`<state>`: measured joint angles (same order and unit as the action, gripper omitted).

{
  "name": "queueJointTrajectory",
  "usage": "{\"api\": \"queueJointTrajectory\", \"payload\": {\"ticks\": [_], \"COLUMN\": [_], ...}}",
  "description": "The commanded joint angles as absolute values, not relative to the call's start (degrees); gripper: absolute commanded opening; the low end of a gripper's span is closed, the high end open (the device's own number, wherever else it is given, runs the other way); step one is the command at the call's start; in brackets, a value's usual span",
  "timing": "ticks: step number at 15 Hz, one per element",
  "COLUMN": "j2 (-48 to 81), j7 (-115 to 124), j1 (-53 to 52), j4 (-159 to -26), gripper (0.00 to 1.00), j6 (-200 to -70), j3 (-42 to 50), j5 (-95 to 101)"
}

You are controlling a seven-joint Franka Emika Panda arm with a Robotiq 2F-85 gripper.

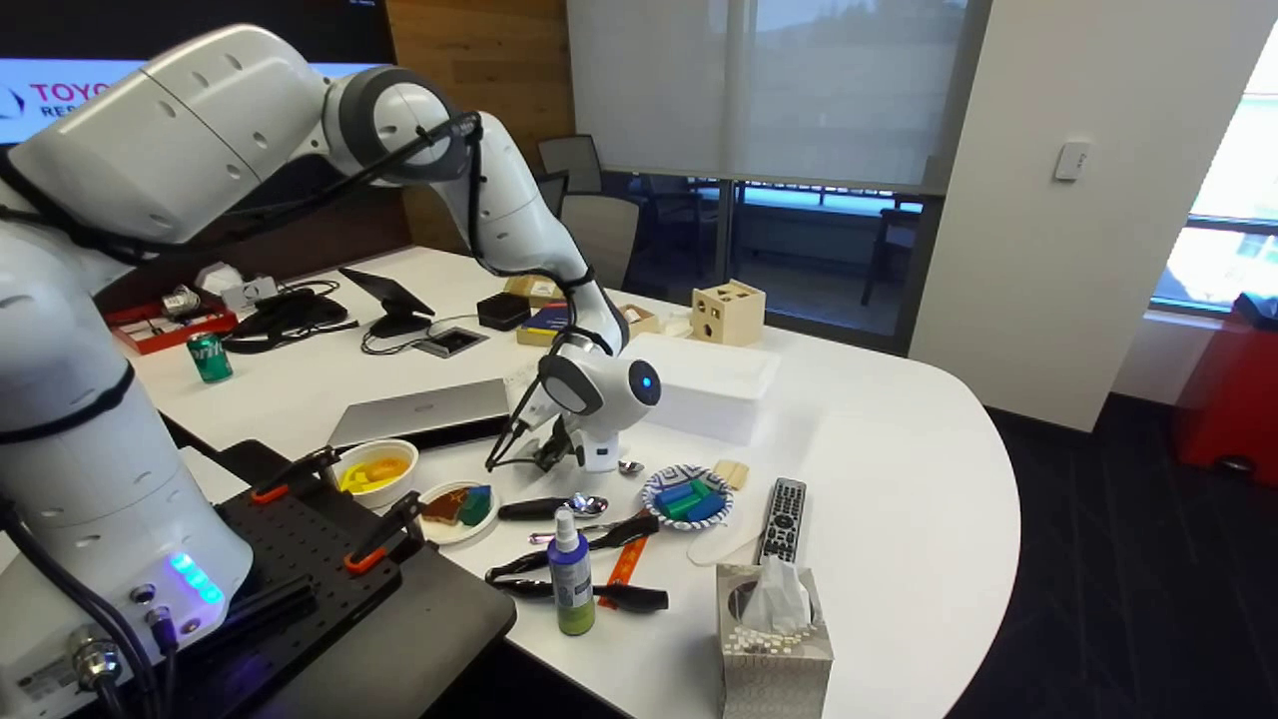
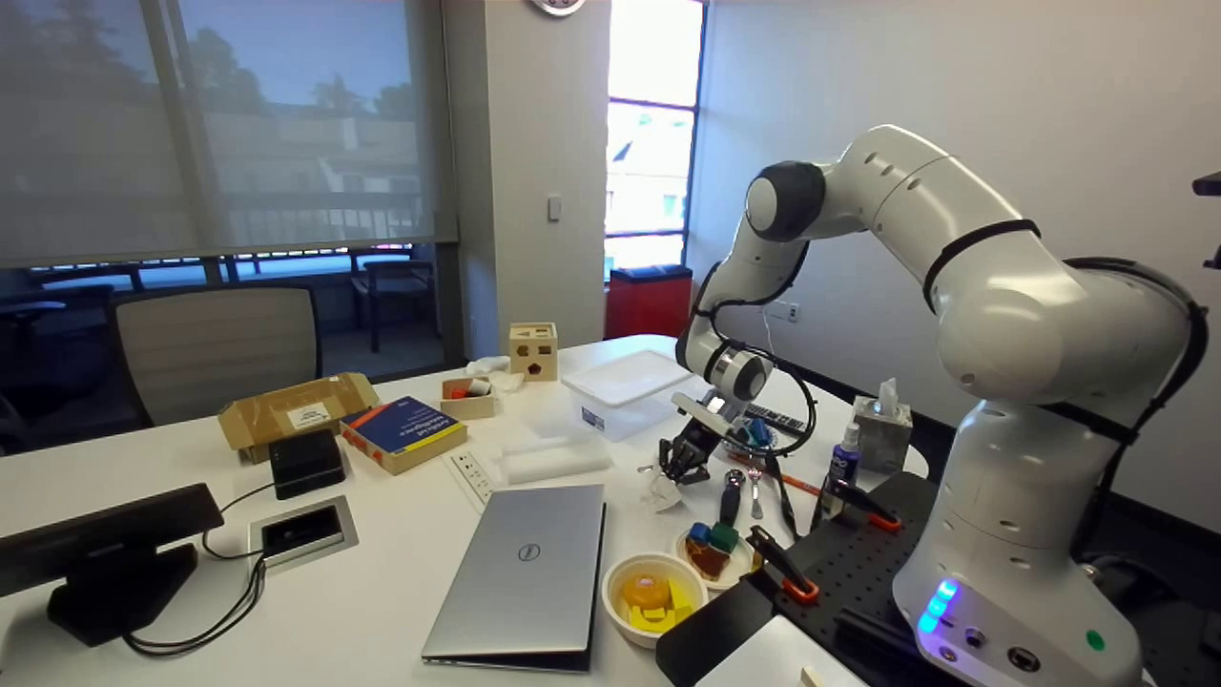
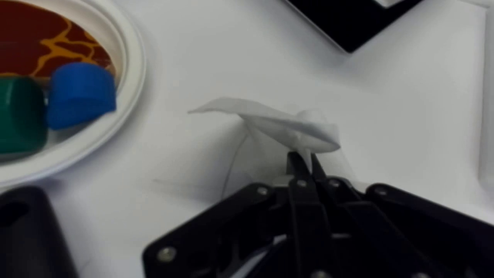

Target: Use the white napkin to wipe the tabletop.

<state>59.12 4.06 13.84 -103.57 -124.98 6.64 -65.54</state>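
The white napkin [image 3: 270, 119] is a thin crumpled piece at my fingertips in the wrist view. My gripper [image 3: 305, 164] is shut on it, with a fold pinched between the two tips. In an exterior view the napkin [image 2: 661, 494] hangs below my gripper [image 2: 682, 466], at or just above the glossy white tabletop [image 2: 324, 611]. Whether it touches the surface is hard to tell. In an exterior view my gripper [image 1: 552, 449] points down at the tabletop [image 1: 899, 499], and the napkin is hidden there. The tabletop [image 3: 200, 61] also fills the wrist view's background.
A laptop [image 2: 529, 572], a bowl with yellow things [image 2: 620, 625] and a plate with blocks [image 2: 685, 549] stand close by. A lidded plastic bin [image 1: 699, 399], patterned bowl [image 1: 659, 514], dark-handled tools [image 1: 534, 509], spray bottle [image 1: 572, 589], remote [image 1: 783, 519] and tissue box [image 1: 774, 659] surround the gripper.
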Motion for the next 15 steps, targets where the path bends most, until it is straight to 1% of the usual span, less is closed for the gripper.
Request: {"api": "queueJointTrajectory", "payload": {"ticks": [1, 3, 11, 15], "j2": [51.57, 50.36, 42.55, 46.41], "j7": [12.30, 12.08, -2.96, -9.77], "j1": [8.06, 7.02, 5.79, 6.74], "j4": [-109.43, -108.10, -104.70, -94.95], "gripper": [0.00, 0.00, 0.00, 0.00], "j6": [-132.34, -133.78, -138.14, -136.10], "j3": [10.64, 10.53, 2.94, -2.01], "j5": [-63.79, -60.89, -58.13, -57.76]}}
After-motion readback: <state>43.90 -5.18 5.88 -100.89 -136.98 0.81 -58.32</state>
